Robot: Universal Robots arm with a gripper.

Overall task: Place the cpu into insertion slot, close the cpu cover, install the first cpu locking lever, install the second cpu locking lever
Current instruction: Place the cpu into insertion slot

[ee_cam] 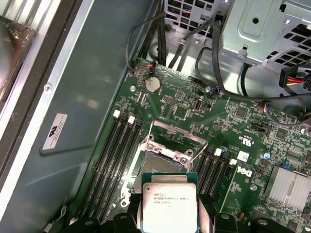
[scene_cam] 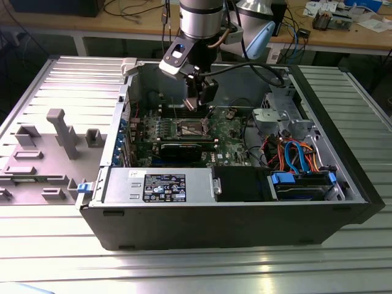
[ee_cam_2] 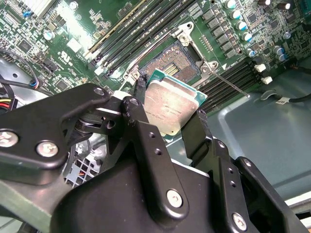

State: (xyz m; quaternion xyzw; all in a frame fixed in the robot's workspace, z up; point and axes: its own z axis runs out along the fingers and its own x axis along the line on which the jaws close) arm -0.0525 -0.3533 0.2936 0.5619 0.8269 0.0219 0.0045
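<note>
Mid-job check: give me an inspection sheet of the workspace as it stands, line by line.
Surface: slatted metal table bearing the open computer case.
Job's things: cpu held above the insertion slot, not seated; the slot is bare; cpu cover stands open.
Clutter: grey fixture blocks on the table at the exterior view's left.
Grippers: gripper shut on the cpu, gripping two opposite edges.
Cables: orange and blue cables inside the case, away from the slot; black cables clear of it too.
Surroundings: wooden bench behind the case.
</note>
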